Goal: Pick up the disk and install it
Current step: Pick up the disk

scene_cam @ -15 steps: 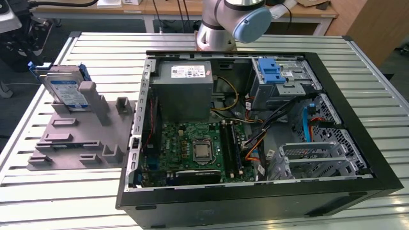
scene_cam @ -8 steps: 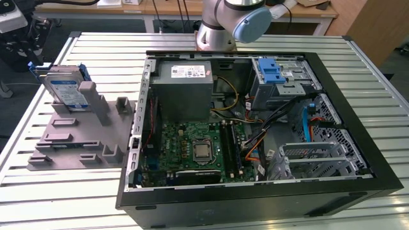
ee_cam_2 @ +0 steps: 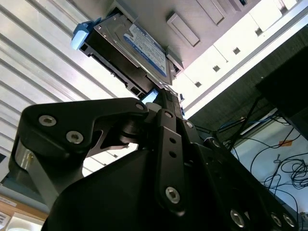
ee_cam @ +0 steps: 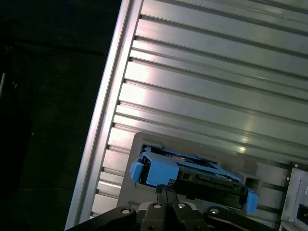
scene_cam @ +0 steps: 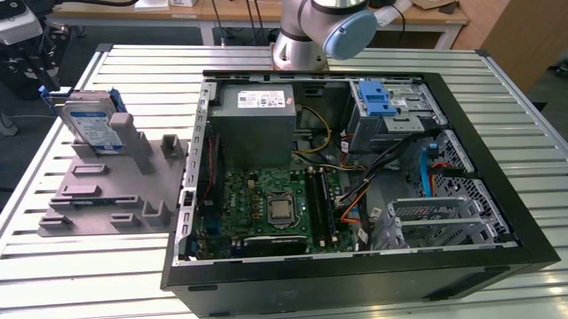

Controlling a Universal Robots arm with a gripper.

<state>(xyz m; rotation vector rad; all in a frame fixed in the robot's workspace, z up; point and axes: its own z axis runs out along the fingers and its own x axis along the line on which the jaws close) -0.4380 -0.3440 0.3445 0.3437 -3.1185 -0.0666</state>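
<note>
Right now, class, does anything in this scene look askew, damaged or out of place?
Nothing stands out. The disk stands on edge in its grey holder, beside the open computer case.

In the exterior view the arm [scene_cam: 306, 30] is cut off by the top edge above its lowest joints; a dark shape [scene_cam: 26, 63] at that view's left edge, just beside the top of the disk [scene_cam: 89, 125], is cut by the frame and too dim to make out; the disk's foot is hidden in the grey holder [scene_cam: 116, 179], one post covering a lower corner; in both wrist views the gripper [ee_cam: 166, 191] hides the disk's near end; its jaws stand drawn together, yet whether the tips touch the disk cannot be told; beyond the worktop [ee_cam: 216, 72] rim, in the first wrist view, all is dark; the computer case [scene_cam: 355, 279] runs out past the exterior view's bottom edge.
</note>
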